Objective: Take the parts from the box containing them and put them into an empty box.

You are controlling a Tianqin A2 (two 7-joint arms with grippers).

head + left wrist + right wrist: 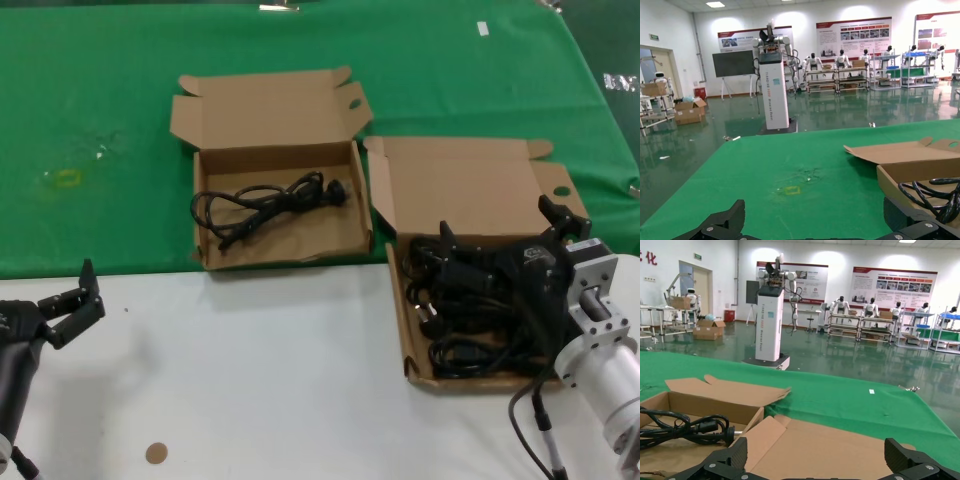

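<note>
Nearest the camera in the head view, the right gripper (505,240) is positioned over the right-hand box (462,190), fingers spread wide and nothing held between them. That box sits at the right edge of the desk (260,370), at the seam between the white surface and the green cloth (100,120), lid open. It contains a tangled heap of black power cords (455,300); individual cords cannot be counted, but there are clearly several. The left gripper (70,300) rests near the front-left corner of the desk, also spread open and empty, apparently idle. Two cardboard boxes are present. The second box (275,130) lies on the green cloth toward the far middle, lid open, and holds one loosely coiled cord (265,205); the receiving box is therefore no longer empty. Judged step: the right arm is poised for a pick from the heap, with most of the transfer not yet done. The next move calls for lowering onto a single exposed loop or plug, closing on that cord alone, and lifting clear of the box wall. Risk: neighbouring cords may snag and be dragged up together.
</note>
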